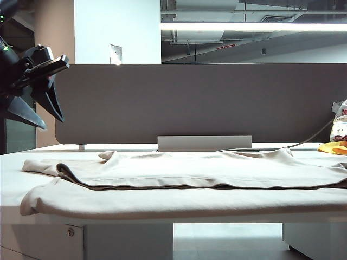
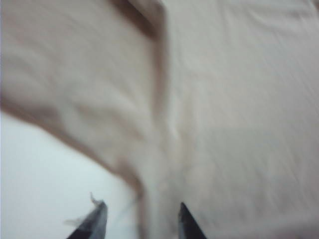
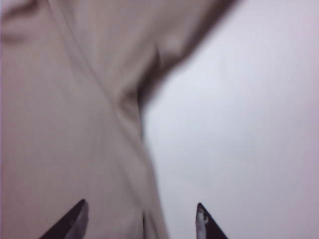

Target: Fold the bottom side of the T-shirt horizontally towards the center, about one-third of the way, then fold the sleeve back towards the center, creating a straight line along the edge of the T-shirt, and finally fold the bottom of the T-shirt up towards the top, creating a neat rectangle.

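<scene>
The T-shirt (image 1: 184,179) was seen spread across the table (image 1: 11,162), one side already folded over. Left gripper (image 2: 139,221) and right gripper (image 3: 139,219) were held above it, jaws parted, nothing grasped. The sleeve edge should be pinched squarely, so a straight line is kept.

One T-shirt (image 1: 184,173), one table (image 1: 11,162), two grippers, left gripper (image 2: 142,221), right gripper (image 3: 142,221)
</scene>
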